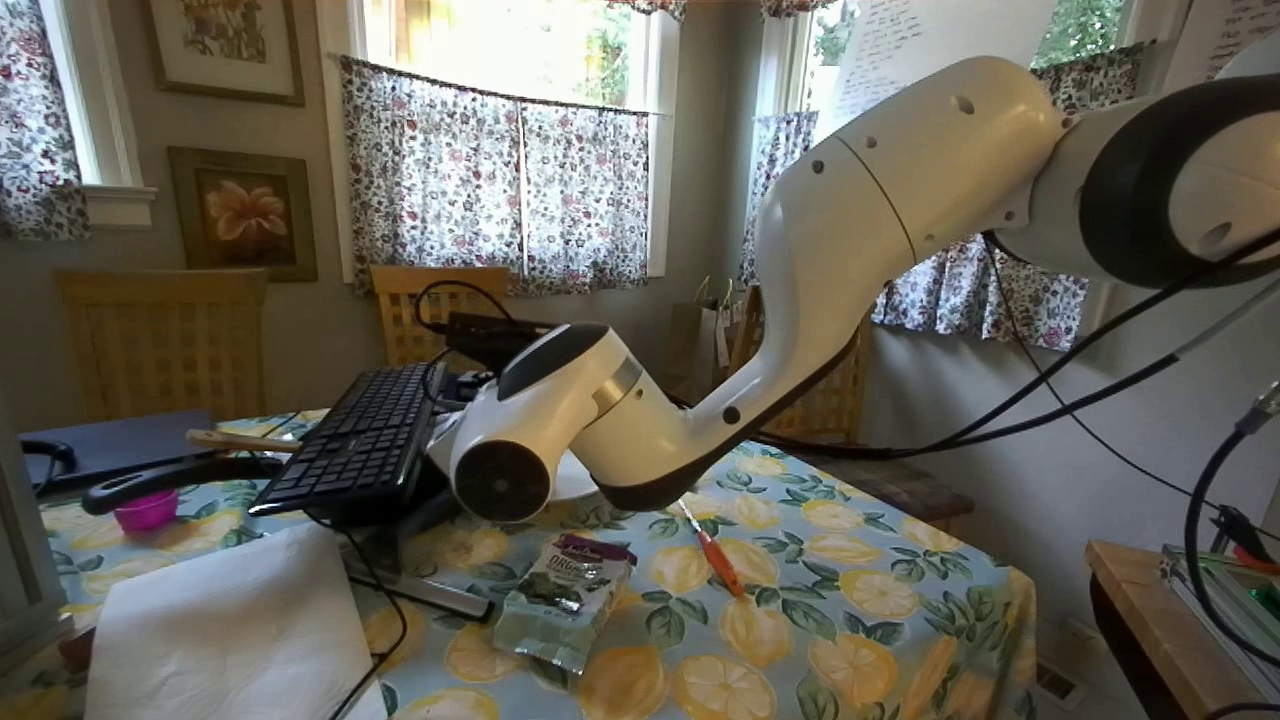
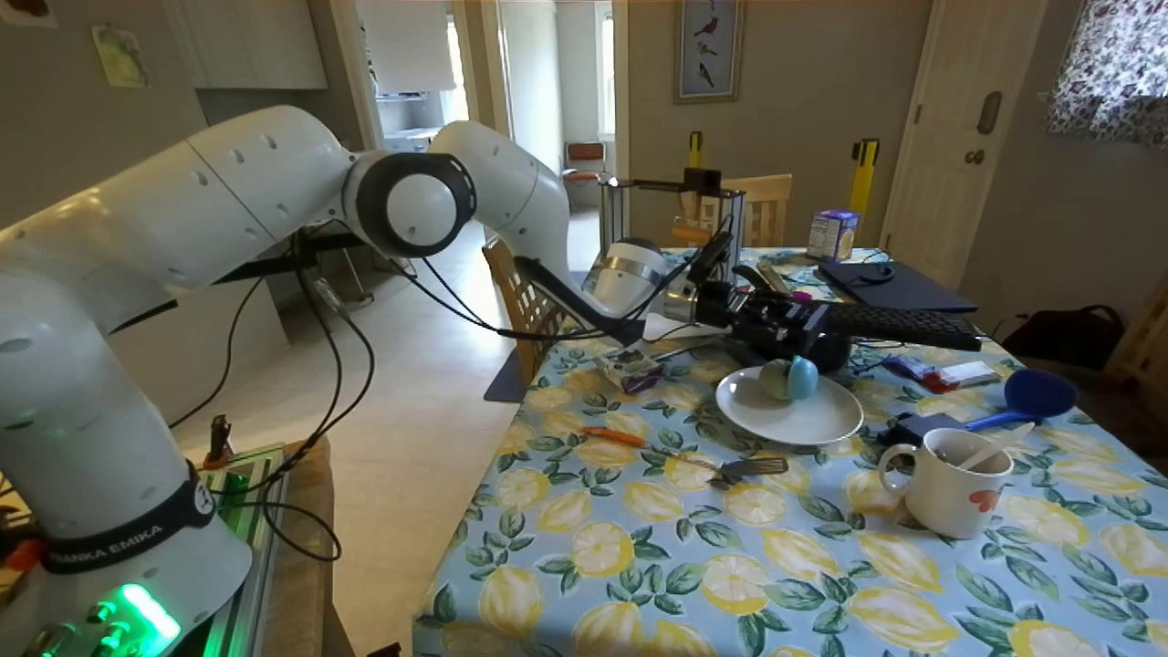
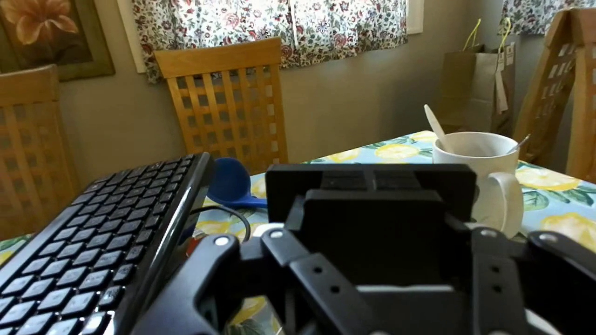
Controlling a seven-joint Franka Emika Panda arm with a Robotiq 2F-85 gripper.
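Note:
My gripper (image 3: 375, 214) hangs low over the table and points along it. In the wrist view its fingers flank a black block (image 3: 375, 246) and seem to touch both its sides. A wider black part (image 3: 281, 193) shows behind; I cannot tell whether it is one piece. In an exterior view the gripper (image 2: 803, 330) is a dark mass just above a white plate (image 2: 744, 415) bearing a light blue rounded thing (image 2: 803, 377) and a grey-green one (image 2: 774, 380). In an exterior view the wrist hides the fingers. A black keyboard (image 3: 102, 242), raised and tilted, is close beside the left finger.
A white mug (image 2: 949, 497) with a spoon stands beyond the plate, near a blue ladle (image 2: 1040, 392) and a dark box (image 2: 922, 426). An orange-handled spatula (image 2: 616, 437) and a snack packet (image 1: 565, 600) lie on the lemon tablecloth. White paper (image 1: 230, 640) and a magenta cup (image 1: 147, 512) also lie there.

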